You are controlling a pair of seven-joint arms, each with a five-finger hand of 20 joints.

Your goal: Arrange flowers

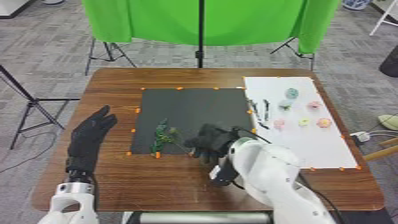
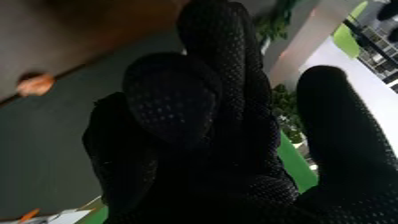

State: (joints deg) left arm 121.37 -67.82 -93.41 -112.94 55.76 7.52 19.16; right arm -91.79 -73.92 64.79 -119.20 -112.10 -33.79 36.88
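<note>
The left hand (image 1: 87, 137) is held about half open over the left side of the table (image 1: 151, 185), empty. The right hand is nearly closed; I can't tell what it grips, there near the green sprig (image 1: 161, 137) on the black sheet (image 1: 195, 107); the blooms (image 1: 323, 122) lie on the white one

Brown wooden table (image 1: 111, 187), grain visible. Directly on it lie a black rectangular sheet (image 1: 191, 105) and, adjoining its right side, a longer white rectangular sheet (image 1: 322, 150). Small orange tape pieces (image 1: 179, 88) (one black-sheet corner included) mark the edges of both sheets.
</note>
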